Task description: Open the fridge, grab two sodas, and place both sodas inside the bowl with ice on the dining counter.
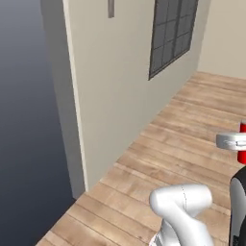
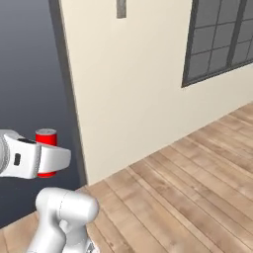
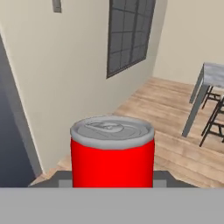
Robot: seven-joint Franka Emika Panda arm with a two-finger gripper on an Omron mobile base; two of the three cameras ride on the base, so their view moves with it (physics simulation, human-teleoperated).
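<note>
Carrying the red soda can (image 3: 112,151) upright, the gripper (image 2: 48,160) has its jaws closed around it, above the wooden floor (image 2: 197,197). Dining counter (image 3: 214,74) lies ahead; no second soda is in sight.

arm (image 2: 62,217): glossy white, rounded links | joint: dark grey | claw (image 2: 49,160): white, small dark slot

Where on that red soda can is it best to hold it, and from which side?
Around the middle of its round wall, coming in level from the side. The red can stands upright, its flat lid offers nothing to pinch, and the gripper already clasps it that way.
</note>
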